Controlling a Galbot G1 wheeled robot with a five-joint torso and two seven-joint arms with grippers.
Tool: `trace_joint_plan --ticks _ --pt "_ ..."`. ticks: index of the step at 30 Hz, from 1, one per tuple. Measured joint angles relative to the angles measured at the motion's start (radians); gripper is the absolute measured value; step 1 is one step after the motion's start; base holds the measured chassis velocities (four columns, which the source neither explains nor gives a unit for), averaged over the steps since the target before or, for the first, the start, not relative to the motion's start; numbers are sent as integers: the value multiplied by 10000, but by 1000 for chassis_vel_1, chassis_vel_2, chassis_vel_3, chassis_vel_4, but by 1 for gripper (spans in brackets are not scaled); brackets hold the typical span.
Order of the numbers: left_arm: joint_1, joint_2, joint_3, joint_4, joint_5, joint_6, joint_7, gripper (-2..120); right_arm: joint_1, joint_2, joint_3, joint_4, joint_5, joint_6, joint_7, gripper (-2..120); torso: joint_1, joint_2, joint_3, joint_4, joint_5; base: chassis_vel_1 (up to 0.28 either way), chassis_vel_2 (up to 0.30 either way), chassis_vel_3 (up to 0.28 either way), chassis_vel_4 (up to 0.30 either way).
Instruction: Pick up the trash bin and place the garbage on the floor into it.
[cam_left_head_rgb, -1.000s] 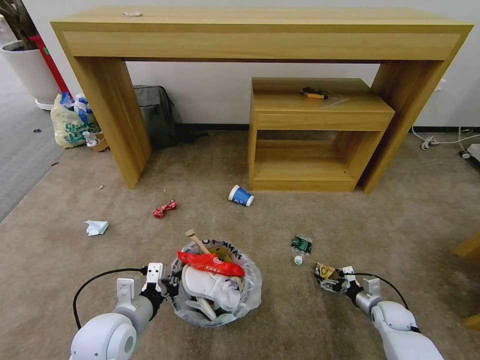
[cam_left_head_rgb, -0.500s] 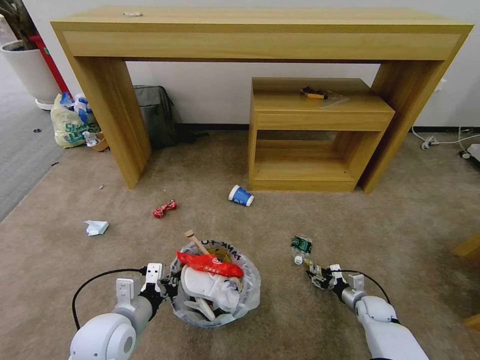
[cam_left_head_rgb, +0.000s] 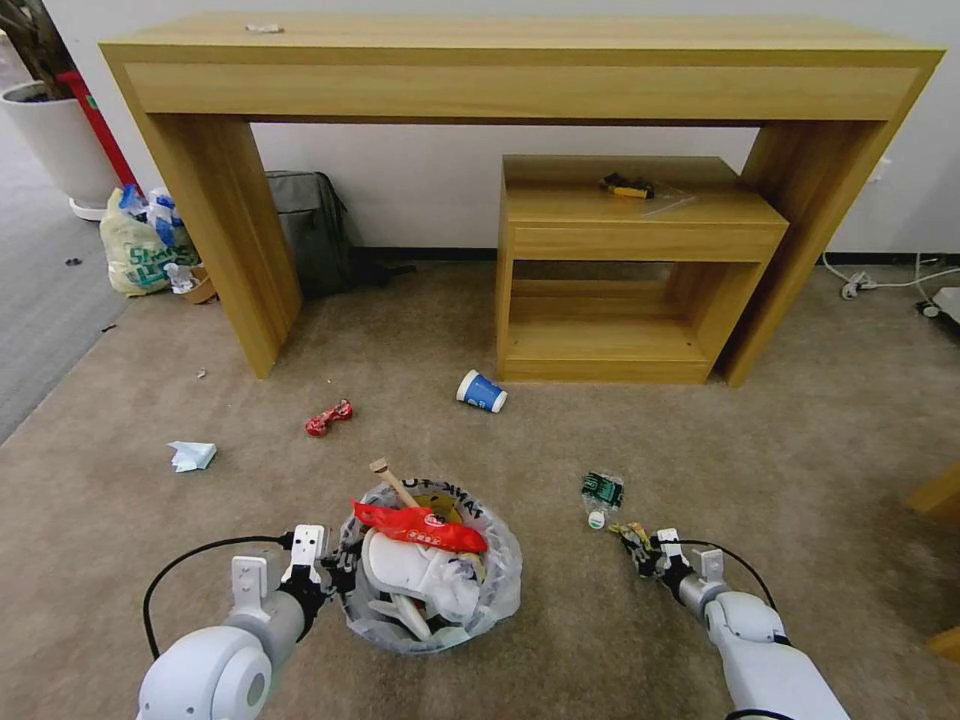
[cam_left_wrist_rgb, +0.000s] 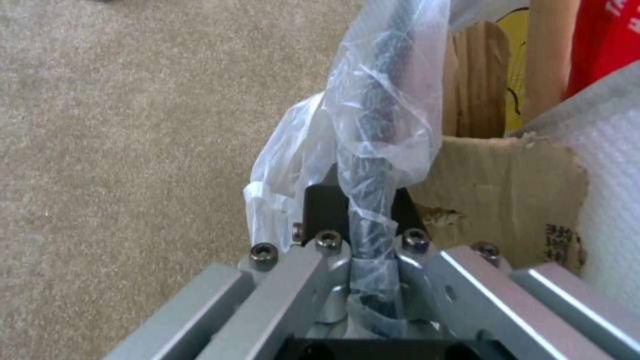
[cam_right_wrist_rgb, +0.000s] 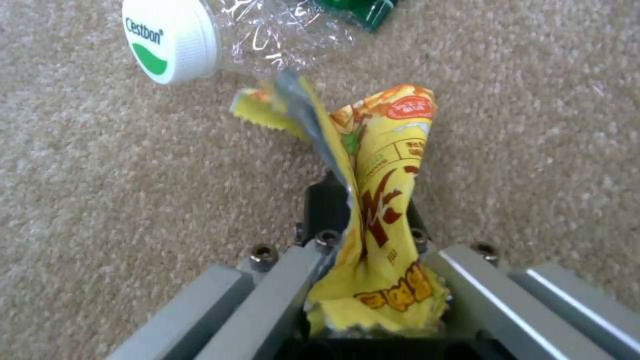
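Your left pincer (cam_left_wrist_rgb: 363, 235) is clamped on the trash bin (cam_left_head_rgb: 432, 566) rim. Your right pincer (cam_right_wrist_rgb: 360, 220) pinches a yellow wrapper (cam_right_wrist_rgb: 377, 200) near the crushed bottle (cam_left_head_rgb: 602, 494). The deep grip looks secure; the wrapper sits well back between the fingers.

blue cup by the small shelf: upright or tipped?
Tipped. The blue cup lies on its side on the floor, its white rim facing the robot's left.

A yellow wrapper (cam_right_wrist_rgb: 377, 200) with red lettering — beside it a white, green-marked cap (cam_right_wrist_rgb: 170, 40) on beige carpet (cam_left_head_rgb: 480, 440); a blue cup (cam_left_head_rgb: 482, 391) and red wrapper (cam_left_head_rgb: 420, 527) — the latter atop the clear-lined bin (cam_left_head_rgb: 500, 590).
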Motion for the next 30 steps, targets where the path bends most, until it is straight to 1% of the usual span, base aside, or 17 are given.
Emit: trace_joint_plan --ticks 4,6,8,10,12,14,15,16,17,18,20,21,22,23,25,27,30 --pt "21 1 -5 -35 1 0 -5 0 -233 38 214 481 -213 188 186 0 0 0 0 0 0 0 0 0 0" --pt "29 41 -36 -70 -1 0 -9 0 -784 -29 450 1529 -236 395 355 0 0 0 0 0 -1 0 0 0 0" --pt "26 57 -46 -69 -3 0 -11 0 -931 -68 498 1828 -223 436 362 0 0 0 0 -1 0 0 0 0 0" --pt "-29 129 -60 -51 -23 0 -23 0 -1567 -318 662 3395 24 480 379 0 0 -1 0 -2 -4 0 0 0 0" --pt "-46 145 -55 -39 -28 0 -29 0 -1655 -365 674 3655 79 468 378 0 0 0 0 -2 -3 0 0 0 0" --pt "-177 253 23 72 -86 0 -93 0 -2135 -785 709 5413 690 3 371 0 0 0 0 -3 -11 0 0 0 0" --pt "-177 253 23 72 -86 0 -93 0 -2135 -785 709 5413 690 3 371 0 0 0 0 -3 -11 0 0 0 0" --pt "-223 283 55 107 -119 0 -111 0 -2216 -906 695 5849 878 -153 366 0 -1 0 -1 -2 -9 0 0 0 0" --pt "-279 324 87 144 -157 0 -138 0 -2275 -1057 652 6363 1069 -316 337 0 1 0 0 -5 -2 0 0 0 0" --pt "-404 408 165 230 -232 0 -197 0 -2305 -1354 545 7201 1359 -605 247 0 0 0 -1 0 -3 0 0 0 0" --pt "-458 447 203 268 -257 -1 -219 0 -2308 -1492 490 7534 1481 -720 203 0 0 0 0 -2 -7 0 0 0 0" --pt "-649 616 383 433 -356 -1 -284 0 -2309 -1933 200 8593 2012 -1166 102 0 0 0 -1 0 -6 0 0 0 0" --pt "-729 694 458 507 -398 -1 -316 0 -2309 -2125 20 8970 2268 -1354 86 0 0 0 -1 0 -7 0 0 0 0" --pt "-729 694 458 507 -398 -1 -316 0 -2309 -2125 20 8970 2268 -1354 86 0 0 0 -1 0 -7 0 0 0 0" --pt "-1013 912 665 786 -481 -1 -404 0 -2220 -2715 -631 9894 2951 -1888 170 0 0 0 -1 -2 -6 0 0 0 0" --pt "-1139 995 750 915 -543 0 -441 0 -2132 -2910 -946 10167 3187 -2082 256 0 0 0 -1 -2 -5 0 0 0 0" --pt "-1579 1207 1009 1323 -718 -1 -487 0 -1672 -3425 -2244 10877 4036 -2742 763 0 0 0 0 0 -7 0 0 0 0"
